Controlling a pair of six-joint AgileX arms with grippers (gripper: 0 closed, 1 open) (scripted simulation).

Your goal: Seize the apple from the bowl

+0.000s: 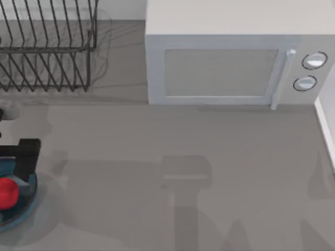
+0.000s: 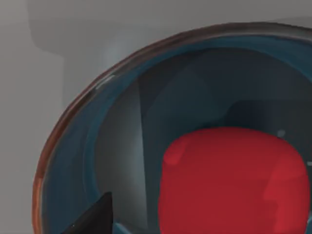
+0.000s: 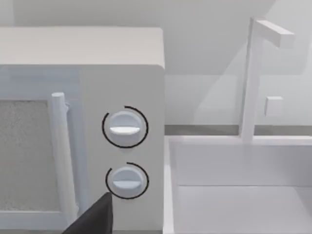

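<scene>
The small bright-red rounded apple sits inside the round shallow blue-teal glossy bowl, at the far left edge of the grey table in the top view. My left end effector hangs right over that bowl, a dark block just behind the apple and touching the bowl's back rim in the top view. So the apple lies straight below and a little in front of my left end effector, very near.

In the left wrist view the apple looks big and close, resting low in the bowl, with one dark fingertip at the side of it. I cannot tell if my left end effector is spread or clenched, and I think it is not holding the apple yet.

The apple is a round lump with no long side, so I guess any grip angle works. My left arm is much nearer. My right arm is parked, its camera looking at the white boxy microwave with two round knobs
</scene>
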